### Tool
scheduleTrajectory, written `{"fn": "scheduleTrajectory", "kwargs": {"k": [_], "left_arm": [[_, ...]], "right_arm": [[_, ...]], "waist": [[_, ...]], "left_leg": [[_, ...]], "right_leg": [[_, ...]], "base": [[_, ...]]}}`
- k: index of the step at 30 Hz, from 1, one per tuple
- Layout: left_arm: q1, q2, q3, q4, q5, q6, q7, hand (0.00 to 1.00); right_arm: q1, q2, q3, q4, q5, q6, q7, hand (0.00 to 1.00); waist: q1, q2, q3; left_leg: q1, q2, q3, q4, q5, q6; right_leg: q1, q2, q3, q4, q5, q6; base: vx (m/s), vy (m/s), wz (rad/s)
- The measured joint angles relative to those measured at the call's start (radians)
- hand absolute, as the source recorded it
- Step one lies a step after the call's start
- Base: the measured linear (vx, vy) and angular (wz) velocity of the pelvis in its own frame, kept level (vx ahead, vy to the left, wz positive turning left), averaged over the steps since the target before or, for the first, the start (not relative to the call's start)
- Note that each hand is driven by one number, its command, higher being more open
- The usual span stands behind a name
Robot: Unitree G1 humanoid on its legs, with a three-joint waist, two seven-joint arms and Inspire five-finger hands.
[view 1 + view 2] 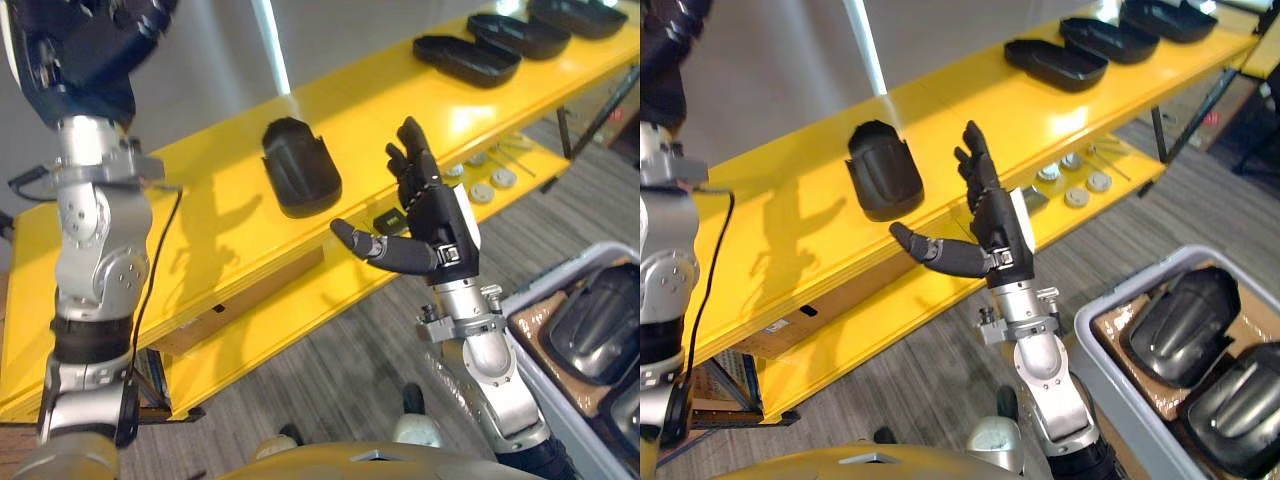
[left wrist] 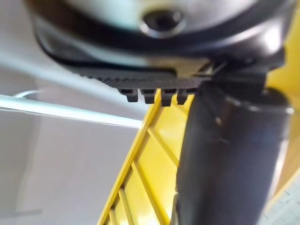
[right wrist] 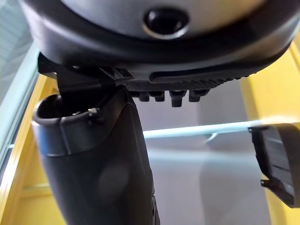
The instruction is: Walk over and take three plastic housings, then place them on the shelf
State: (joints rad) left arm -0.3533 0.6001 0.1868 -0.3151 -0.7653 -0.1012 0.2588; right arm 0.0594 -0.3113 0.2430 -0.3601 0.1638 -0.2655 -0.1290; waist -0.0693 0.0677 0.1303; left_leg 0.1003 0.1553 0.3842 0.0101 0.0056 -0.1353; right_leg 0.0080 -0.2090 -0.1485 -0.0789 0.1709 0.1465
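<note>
The robot's right hand (image 1: 428, 212) is raised in front of a bright yellow two-tiered metal shelf (image 1: 215, 235), its fingers straight and pointing up, its thumb stretched out sideways, and nothing in it. Just beyond its fingertips, apart from them, one black moulded plastic housing (image 1: 300, 165) with a rounded, shell-like shape lies on the shelf's upper board; the right wrist view catches its edge (image 3: 279, 164) past the thumb. Well away from it, at the far right end of the same board, three more black plastic housings lie side by side in a row: the nearest (image 1: 467, 60), the middle one (image 1: 520, 35) and the farthest (image 1: 580, 15). On the lower board, behind the right hand, sit several small round silver discs (image 1: 1072, 180). At the lower right, on the grey wood-plank floor (image 1: 330, 380), stands a pale grey plastic bin (image 1: 1140, 283) lined with brown cardboard, and in it rest two glossy black housings, one (image 1: 1185, 325) further back and one (image 1: 1240, 405) nearer. The left hand (image 1: 85, 40) is held up high at the upper left, above the shelf's left end; in its own wrist view its thumb (image 2: 225, 154) stands out straight, its fingers look relaxed, and it grasps nothing
</note>
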Motion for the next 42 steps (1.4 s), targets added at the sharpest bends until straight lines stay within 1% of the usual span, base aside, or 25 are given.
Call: {"fn": "scheduleTrajectory", "kwargs": {"k": [1,2,3,4,5,7,8,9,10,12,13,15,18,20,23,25,26,27,29,32,33,35,38,40,42], "left_arm": [[0.047,-0.005,0.029,-0.009,-0.016,0.001,-0.027,1.00],[0.142,-0.027,0.092,-0.026,-0.017,0.001,-0.072,1.00],[0.182,-0.043,0.117,-0.036,-0.015,0.001,-0.084,1.00],[0.238,-0.078,0.151,-0.052,-0.012,-0.001,-0.097,1.00],[0.318,-0.135,0.192,-0.074,0.008,-0.013,-0.112,1.00],[0.439,-0.234,0.234,-0.107,0.074,-0.032,-0.135,1.00],[0.512,-0.299,0.242,-0.131,0.104,-0.040,-0.143,1.00],[0.551,-0.332,0.243,-0.137,0.109,-0.053,-0.157,1.00],[0.619,-0.390,0.243,-0.157,0.109,-0.065,-0.178,1.00],[0.693,-0.456,0.233,-0.173,0.114,-0.085,-0.203,1.00],[0.719,-0.475,0.217,-0.173,0.114,-0.093,-0.207,1.00],[0.726,-0.487,0.188,-0.173,0.114,-0.099,-0.226,1.00],[0.739,-0.487,0.158,-0.204,0.116,-0.120,-0.273,1.00],[0.747,-0.483,0.135,-0.220,0.138,-0.140,-0.291,1.00],[0.744,-0.470,0.097,-0.224,0.153,-0.157,-0.298,1.00],[0.728,-0.451,0.074,-0.224,0.157,-0.175,-0.299,1.00],[0.705,-0.433,0.062,-0.224,0.157,-0.182,-0.294,1.00],[0.692,-0.425,0.058,-0.224,0.157,-0.184,-0.291,1.00],[0.650,-0.406,0.047,-0.224,0.157,-0.189,-0.278,1.00],[0.622,-0.385,0.034,-0.224,0.157,-0.211,-0.266,1.00],[0.614,-0.383,0.033,-0.224,0.157,-0.214,-0.262,1.00],[0.577,-0.369,0.012,-0.221,0.157,-0.224,-0.247,1.00],[0.546,-0.354,-0.009,-0.220,0.157,-0.229,-0.246,1.00],[0.524,-0.354,-0.033,-0.220,0.149,-0.249,-0.255,1.00],[0.502,-0.352,-0.051,-0.220,0.150,-0.249,-0.252,1.00]], "right_arm": [[-0.005,0.000,-0.021,0.020,0.000,0.000,-0.015,1.00],[-0.003,0.000,-0.059,0.046,0.003,0.001,-0.031,1.00],[0.002,0.001,-0.075,0.052,0.004,0.002,-0.037,1.00],[0.015,0.002,-0.100,0.052,0.004,0.002,-0.048,1.00],[0.026,0.007,-0.132,0.052,0.004,0.004,-0.057,1.00],[0.052,0.022,-0.183,0.052,0.003,0.018,-0.062,1.00],[0.073,0.037,-0.215,0.052,0.002,0.039,-0.070,1.00],[0.083,0.044,-0.228,0.052,0.001,0.050,-0.076,1.00],[0.097,0.052,-0.245,0.052,-0.006,0.073,-0.086,1.00],[0.105,0.053,-0.253,0.055,-0.058,0.105,-0.110,1.00],[0.105,0.052,-0.253,0.060,-0.094,0.114,-0.123,1.00],[0.104,0.051,-0.258,0.077,-0.155,0.127,-0.139,1.00],[0.092,0.043,-0.260,0.098,-0.196,0.155,-0.148,1.00],[0.065,0.014,-0.263,0.132,-0.199,0.170,-0.150,1.00],[-0.010,-0.062,-0.263,0.203,-0.198,0.192,-0.146,1.00],[-0.077,-0.116,-0.263,0.248,-0.198,0.193,-0.143,1.00],[-0.114,-0.148,-0.265,0.270,-0.198,0.193,-0.144,1.00],[-0.134,-0.161,-0.265,0.282,-0.197,0.193,-0.143,1.00],[-0.183,-0.186,-0.265,0.321,-0.197,0.193,-0.141,1.00],[-0.208,-0.209,-0.265,0.338,-0.195,0.188,-0.140,1.00],[-0.218,-0.212,-0.265,0.347,-0.195,0.186,-0.139,1.00],[-0.261,-0.245,-0.263,0.375,-0.195,0.186,-0.128,1.00],[-0.320,-0.280,-0.258,0.401,-0.194,0.186,-0.105,1.00],[-0.379,-0.291,-0.251,0.408,-0.193,0.181,-0.076,1.00],[-0.397,-0.291,-0.241,0.408,-0.193,0.164,-0.061,1.00]], "waist": [[0.011,-0.008,-0.006],[0.024,-0.018,-0.018],[0.031,-0.021,-0.026],[0.039,-0.025,-0.033],[0.045,-0.029,-0.042],[0.055,-0.036,-0.056],[0.068,-0.042,-0.063],[0.075,-0.045,-0.065],[0.090,-0.050,-0.069],[0.104,-0.055,-0.071],[0.113,-0.056,-0.070],[0.121,-0.059,-0.069],[0.120,-0.068,-0.063],[0.120,-0.075,-0.058],[0.119,-0.083,-0.029],[0.119,-0.092,0.007],[0.121,-0.096,0.032],[0.121,-0.098,0.046],[0.122,-0.103,0.099],[0.122,-0.105,0.149],[0.121,-0.107,0.157],[0.121,-0.108,0.196],[0.121,-0.106,0.230],[0.121,-0.106,0.256],[0.121,-0.107,0.262]], "left_leg": [[0.004,0.000,-0.005,-0.003,0.003,0.000],[0.013,-0.001,-0.015,-0.024,0.015,-0.001],[0.013,-0.002,-0.022,-0.033,0.021,-0.003],[0.013,-0.002,-0.033,-0.042,0.026,-0.005],[0.014,-0.003,-0.046,-0.056,0.035,-0.007],[0.014,-0.002,-0.071,-0.071,0.046,-0.007],[0.014,-0.001,-0.085,-0.074,0.047,-0.008],[0.014,-0.001,-0.090,-0.075,0.047,-0.008],[0.013,-0.001,-0.097,-0.077,0.047,-0.008],[0.012,-0.002,-0.107,-0.085,0.053,-0.009],[0.011,-0.002,-0.113,-0.085,0.054,-0.009],[0.009,-0.002,-0.130,-0.086,0.055,-0.012],[-0.008,-0.002,-0.147,-0.088,0.059,-0.012],[-0.022,-0.002,-0.149,-0.088,0.062,-0.010],[-0.045,-0.002,-0.159,-0.086,0.072,-0.014],[-0.077,-0.001,-0.163,-0.081,0.080,-0.012],[-0.104,-0.001,-0.173,-0.068,0.085,-0.006],[-0.114,-0.001,-0.174,-0.060,0.086,-0.004],[-0.128,0.001,-0.183,-0.039,0.082,-0.004],[-0.140,-0.001,-0.184,-0.018,0.069,0.001],[-0.148,-0.002,-0.187,-0.009,0.066,0.002],[-0.171,-0.005,-0.189,0.024,0.050,0.005],[-0.192,-0.003,-0.196,0.051,0.043,0.007],[-0.207,-0.002,-0.197,0.064,0.042,0.008],[-0.223,-0.001,-0.198,0.080,0.037,0.010]], "right_leg": [[0.006,0.000,-0.007,0.000,-0.002,-0.001],[0.014,0.000,-0.023,-0.004,-0.010,-0.006],[0.014,0.000,-0.030,-0.005,-0.012,-0.005],[0.015,0.000,-0.043,-0.005,-0.019,-0.009],[0.020,0.000,-0.059,-0.005,-0.026,-0.008],[0.032,0.001,-0.088,-0.005,-0.031,-0.011],[0.041,0.001,-0.102,-0.005,-0.032,-0.009],[0.045,0.001,-0.108,-0.005,-0.033,-0.008],[0.048,0.001,-0.115,-0.005,-0.034,-0.008],[0.053,0.000,-0.125,0.000,-0.035,-0.007],[0.057,0.000,-0.132,0.000,-0.037,-0.007],[0.066,-0.001,-0.149,0.000,-0.045,-0.006],[0.063,-0.001,-0.168,0.000,-0.053,-0.003],[0.054,-0.001,-0.172,0.000,-0.052,-0.003],[0.037,-0.001,-0.178,0.000,-0.050,-0.001],[0.009,-0.001,-0.179,0.000,-0.042,0.000],[-0.004,-0.001,-0.179,0.001,-0.026,-0.004],[-0.011,-0.001,-0.179,0.001,-0.023,-0.002],[-0.017,-0.002,-0.179,0.013,-0.017,-0.004],[-0.024,-0.008,-0.178,0.027,-0.018,-0.004],[-0.027,-0.010,-0.178,0.028,-0.018,-0.004],[-0.038,-0.017,-0.177,0.035,-0.019,-0.004],[-0.050,-0.019,-0.178,0.047,-0.020,-0.006],[-0.065,-0.020,-0.176,0.061,-0.021,-0.007],[-0.073,-0.020,-0.176,0.063,-0.021,-0.007]], "base": [[-0.06,-0.028,0.23],[-0.06,-0.028,0.21],[-0.04,-0.024,0.28],[-0.02,-0.022,0.31],[-0.01,-0.020,0.39],[0.01,-0.015,0.40],[0.02,-0.009,0.31],[0.03,-0.004,0.27],[0.01,0.004,0.16],[0.01,0.007,0.17],[-0.01,0.007,0.16],[-0.02,0.003,0.22],[-0.03,0.002,0.20],[-0.03,0.007,0.10],[-0.03,0.004,0.09],[-0.02,0.000,0.10],[0.00,0.000,0.08],[0.00,0.001,0.11],[0.00,0.003,0.06],[0.00,0.006,0.01],[-0.01,0.019,0.03],[-0.01,0.009,0.02],[-0.03,0.014,0.04],[-0.03,0.009,0.01],[-0.03,0.011,0.04]]}}
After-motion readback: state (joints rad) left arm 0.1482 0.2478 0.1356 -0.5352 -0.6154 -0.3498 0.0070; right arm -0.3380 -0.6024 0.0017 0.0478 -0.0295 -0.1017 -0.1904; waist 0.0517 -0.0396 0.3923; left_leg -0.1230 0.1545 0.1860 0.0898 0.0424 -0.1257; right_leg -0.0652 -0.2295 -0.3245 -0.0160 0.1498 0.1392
